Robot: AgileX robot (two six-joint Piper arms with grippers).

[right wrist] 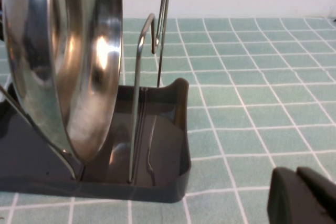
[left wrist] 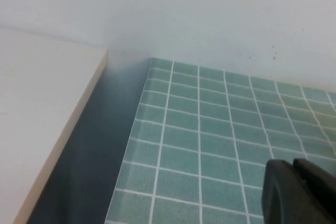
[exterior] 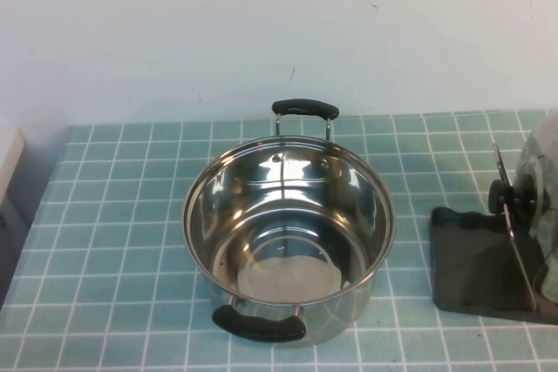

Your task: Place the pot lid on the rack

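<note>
The pot lid [exterior: 542, 206] stands on edge in the rack [exterior: 471, 259] at the table's right edge, leaning between the wire loops, its black knob [exterior: 510, 196] facing the pot. In the right wrist view the lid [right wrist: 68, 61] stands upright in the dark grey rack [right wrist: 170, 129], beside a wire loop [right wrist: 140, 77]. My right gripper [right wrist: 295, 174] is shut and empty, low over the tiles, apart from the rack. My left gripper [left wrist: 293, 165] is shut and empty above the tiles near the table's left edge. Neither gripper shows in the high view.
The deep steel pot [exterior: 288, 224] with two black handles stands open in the middle of the green tiled table [exterior: 113, 215]. A white wall runs along the back. A pale board [left wrist: 42, 119] lies beyond the table's left edge.
</note>
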